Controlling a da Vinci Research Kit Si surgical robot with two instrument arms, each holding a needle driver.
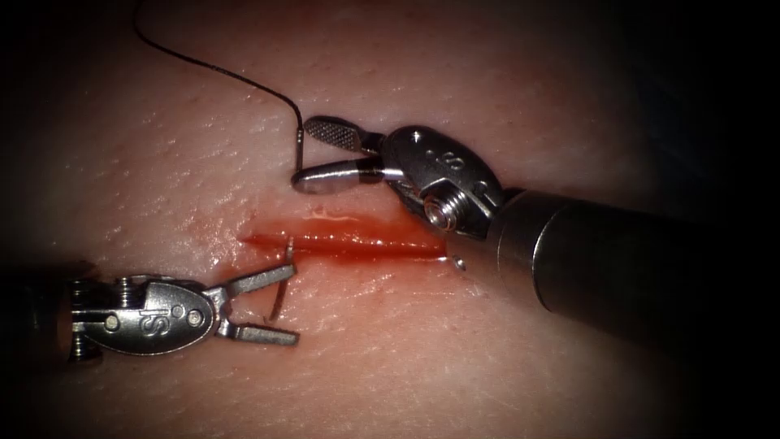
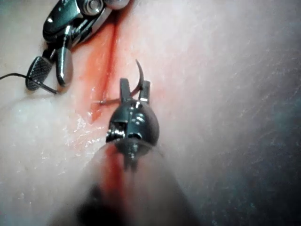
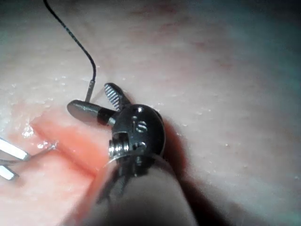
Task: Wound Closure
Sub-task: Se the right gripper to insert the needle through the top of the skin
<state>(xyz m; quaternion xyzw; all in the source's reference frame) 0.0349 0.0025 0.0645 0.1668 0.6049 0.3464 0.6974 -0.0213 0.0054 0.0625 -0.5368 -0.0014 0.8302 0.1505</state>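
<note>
Left tool, jaws apart astride the needle's tip end below the cut, gripping nothing; beyond, right tool, jaws apart at the needle's tail and thread: unheld, the needle may slip back into the tissue.
</note>
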